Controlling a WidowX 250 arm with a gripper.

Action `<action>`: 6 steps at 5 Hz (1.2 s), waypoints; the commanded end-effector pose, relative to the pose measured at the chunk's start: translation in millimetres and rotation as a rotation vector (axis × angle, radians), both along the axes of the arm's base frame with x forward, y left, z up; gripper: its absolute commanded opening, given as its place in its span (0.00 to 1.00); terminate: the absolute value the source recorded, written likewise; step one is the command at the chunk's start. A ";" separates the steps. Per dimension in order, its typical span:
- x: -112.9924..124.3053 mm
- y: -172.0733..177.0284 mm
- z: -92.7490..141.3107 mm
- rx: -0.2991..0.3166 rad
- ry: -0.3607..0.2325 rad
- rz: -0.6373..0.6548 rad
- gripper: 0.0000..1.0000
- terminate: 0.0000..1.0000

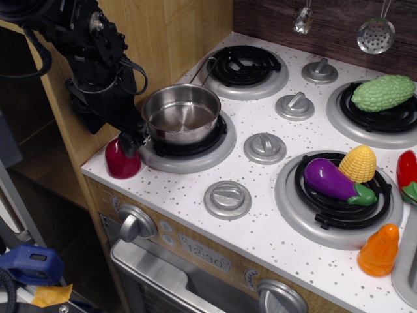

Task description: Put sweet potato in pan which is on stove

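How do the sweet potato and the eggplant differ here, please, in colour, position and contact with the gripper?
The sweet potato is maroon and plain; the eggplant is purple with a green stem end. The sweet potato sits on the stove at its front-left corner beside the pan; the eggplant lies across a right burner. The gripper is at the sweet potato; it doesn't touch the eggplant. Both are glossy.
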State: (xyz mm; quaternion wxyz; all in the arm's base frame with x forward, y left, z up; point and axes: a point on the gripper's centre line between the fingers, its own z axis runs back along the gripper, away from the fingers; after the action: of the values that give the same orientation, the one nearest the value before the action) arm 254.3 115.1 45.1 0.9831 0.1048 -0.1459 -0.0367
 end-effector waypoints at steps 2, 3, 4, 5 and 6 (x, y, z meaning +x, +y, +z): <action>1.6 -0.2 -9.2 -0.017 -0.020 0.001 1.00 0.00; 3.8 2.4 -16.0 -0.032 -0.045 -0.014 1.00 0.00; 6.7 3.7 -23.9 -0.040 -0.064 0.003 1.00 0.00; 5.9 2.0 -28.5 -0.062 -0.062 0.025 0.00 0.00; 4.3 -1.6 -29.5 -0.074 -0.064 0.039 0.00 0.00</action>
State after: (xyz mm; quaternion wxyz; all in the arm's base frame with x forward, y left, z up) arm 253.6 109.7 18.7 0.9833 0.0765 -0.1649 0.0038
